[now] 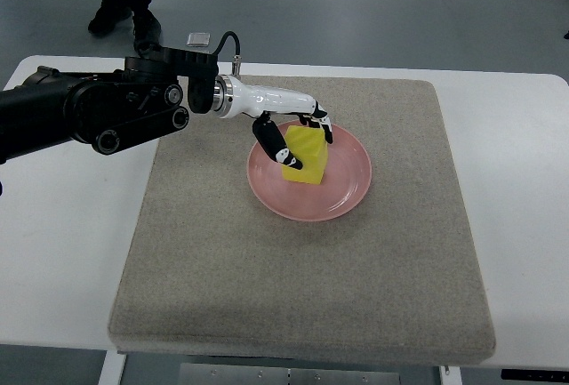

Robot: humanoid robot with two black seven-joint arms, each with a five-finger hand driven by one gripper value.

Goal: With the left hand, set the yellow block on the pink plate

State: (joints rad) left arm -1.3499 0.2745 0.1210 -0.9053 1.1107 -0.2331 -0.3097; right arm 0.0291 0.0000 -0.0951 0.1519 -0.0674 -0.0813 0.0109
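Note:
A yellow block [307, 159] stands inside the pink plate [347, 191], left of the plate's middle. My left hand [302, 140] reaches in from the left over the plate's rim. Its thumb lies against the block's near left face and its fingers [322, 124] curl over the far top edge, so the hand is shut on the block. The black arm with its white forearm stretches across the upper left of the picture.
The plate sits on a grey felt mat [302, 269] covering a white table [62, 216]. A person's legs and dark shoes [120, 12] stand beyond the table's far left edge.

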